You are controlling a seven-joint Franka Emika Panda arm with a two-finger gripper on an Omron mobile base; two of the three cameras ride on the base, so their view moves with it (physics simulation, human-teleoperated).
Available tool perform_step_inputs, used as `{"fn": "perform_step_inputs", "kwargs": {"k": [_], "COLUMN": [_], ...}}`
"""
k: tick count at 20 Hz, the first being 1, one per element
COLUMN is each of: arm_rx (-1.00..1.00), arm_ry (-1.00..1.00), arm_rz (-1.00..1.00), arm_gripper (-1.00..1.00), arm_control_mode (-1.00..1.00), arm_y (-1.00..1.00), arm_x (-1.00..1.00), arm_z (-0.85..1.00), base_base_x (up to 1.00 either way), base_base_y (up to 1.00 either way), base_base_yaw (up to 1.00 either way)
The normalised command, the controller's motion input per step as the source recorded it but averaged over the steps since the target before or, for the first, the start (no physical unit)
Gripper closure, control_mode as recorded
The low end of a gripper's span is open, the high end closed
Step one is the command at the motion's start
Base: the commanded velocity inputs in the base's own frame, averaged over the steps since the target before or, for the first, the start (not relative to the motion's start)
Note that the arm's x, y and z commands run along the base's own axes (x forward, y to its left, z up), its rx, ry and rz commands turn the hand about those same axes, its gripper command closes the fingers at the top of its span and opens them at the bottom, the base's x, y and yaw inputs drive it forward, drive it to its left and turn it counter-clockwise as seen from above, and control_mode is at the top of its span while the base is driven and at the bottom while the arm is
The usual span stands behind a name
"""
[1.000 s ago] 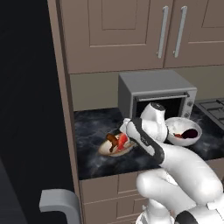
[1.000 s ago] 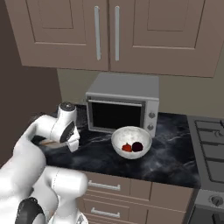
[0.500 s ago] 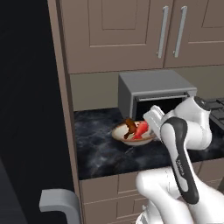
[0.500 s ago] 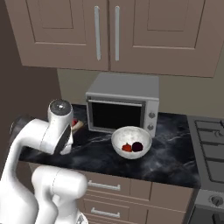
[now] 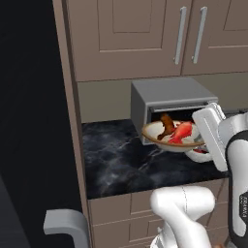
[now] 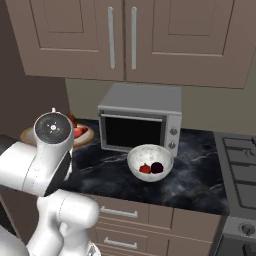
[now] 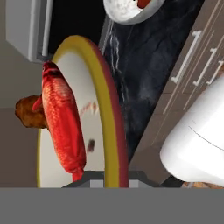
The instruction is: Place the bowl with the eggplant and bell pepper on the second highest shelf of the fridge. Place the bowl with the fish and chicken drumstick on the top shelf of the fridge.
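Tool (image 7: pixel 105 177) clamped on the rim of the yellow-rimmed bowl (image 5: pixel 164 140), held in the air above the dark marble worktop (image 5: pixel 131 164), just in front of the microwave (image 5: pixel 169 99). Inside: a red fish (image 5: pixel 183 132) and a brown drumstick (image 5: pixel 167 124). Farther along the worktop, resting: a white bowl (image 6: pixel 150 161) with a red pepper (image 6: pixel 145 168) and a dark eggplant (image 6: pixel 157 167). Above, beige cabinets (image 6: pixel 135 35).

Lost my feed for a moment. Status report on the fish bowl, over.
Pincer shut on fish bowl rim. Bowl lifted off counter, fish and drumstick inside. Microwave close behind.
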Motion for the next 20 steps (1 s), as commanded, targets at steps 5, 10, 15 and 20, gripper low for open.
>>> {"fn": "perform_step_inputs", "kwargs": {"k": [5,10,15,20], "arm_rx": [0.0,0.0,0.0,0.0], "arm_ry": [-0.19,0.0,0.0,0.0], "arm_rz": [0.0,0.0,0.0,0.0], "arm_gripper": [1.0,1.0,1.0,1.0], "arm_control_mode": [-1.0,1.0,1.0,1.0], "arm_y": [0.0,0.0,0.0,0.0], "arm_x": [-0.43,0.0,0.0,0.0], "arm_z": [0.13,0.0,0.0,0.0], "base_base_x": [0.0,-0.7,-1.0,-1.0], "base_base_y": [0.0,-0.17,-0.29,-0.28], "base_base_yaw": [0.0,0.05,0.09,0.08]}}
